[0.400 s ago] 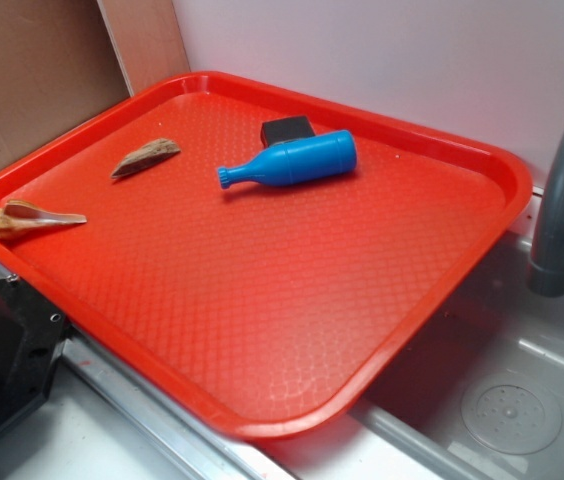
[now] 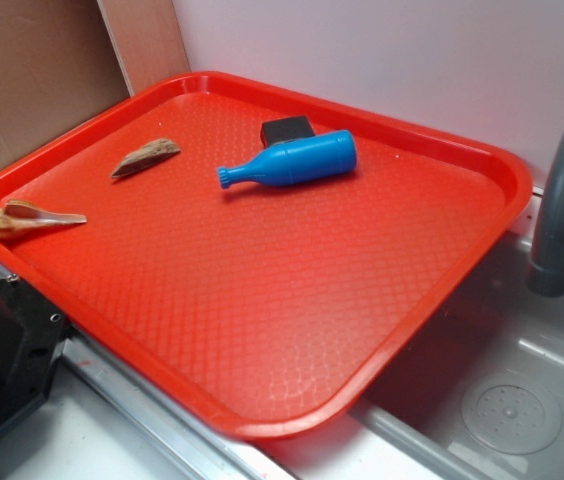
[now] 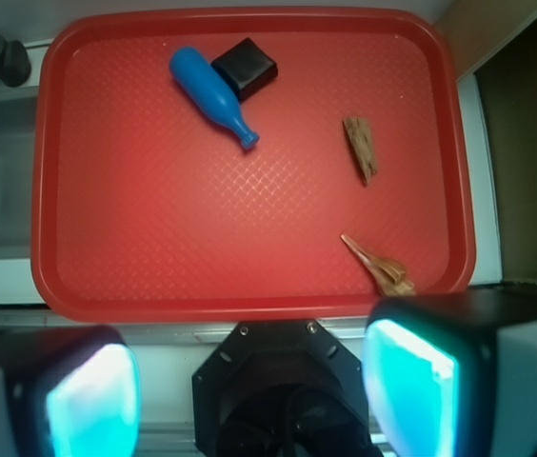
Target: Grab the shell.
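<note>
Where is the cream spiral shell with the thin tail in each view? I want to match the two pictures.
Exterior: the shell lies at the far left, against the tray's left rim.
Wrist: the shell lies at lower right, near the tray's bottom rim.
Shared landmark: the blue bottle, lying beside the black block.

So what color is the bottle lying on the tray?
The bottle is bright blue, clearest in the exterior view.
</note>
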`<act>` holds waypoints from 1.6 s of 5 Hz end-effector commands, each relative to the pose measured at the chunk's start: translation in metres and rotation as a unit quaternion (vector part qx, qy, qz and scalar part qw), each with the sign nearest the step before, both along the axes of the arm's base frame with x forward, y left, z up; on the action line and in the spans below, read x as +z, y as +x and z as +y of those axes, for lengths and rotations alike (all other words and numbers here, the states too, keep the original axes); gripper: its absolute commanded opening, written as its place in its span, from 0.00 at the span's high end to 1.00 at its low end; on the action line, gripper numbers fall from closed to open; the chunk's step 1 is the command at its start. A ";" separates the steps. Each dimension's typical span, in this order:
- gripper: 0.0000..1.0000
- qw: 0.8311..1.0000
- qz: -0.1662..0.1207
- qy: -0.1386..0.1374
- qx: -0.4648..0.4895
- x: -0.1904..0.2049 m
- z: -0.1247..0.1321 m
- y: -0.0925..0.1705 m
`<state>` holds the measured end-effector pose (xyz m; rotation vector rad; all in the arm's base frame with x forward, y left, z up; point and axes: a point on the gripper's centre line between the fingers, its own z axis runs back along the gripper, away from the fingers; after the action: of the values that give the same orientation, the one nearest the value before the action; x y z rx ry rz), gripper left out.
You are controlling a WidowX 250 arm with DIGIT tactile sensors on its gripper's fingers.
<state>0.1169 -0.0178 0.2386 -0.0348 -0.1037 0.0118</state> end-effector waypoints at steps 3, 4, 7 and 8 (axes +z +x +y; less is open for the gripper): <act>0.00 0.985 0.065 0.062 -0.149 -0.126 0.099 -0.010; 0.00 0.985 -0.004 0.174 -0.001 -0.105 0.101 -0.023; 0.00 0.985 -0.004 0.174 -0.001 -0.105 0.101 -0.023; 0.00 0.994 0.020 0.087 -0.059 -0.130 0.127 -0.019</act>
<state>0.0947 0.0982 0.0973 0.1192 -0.0325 -0.1308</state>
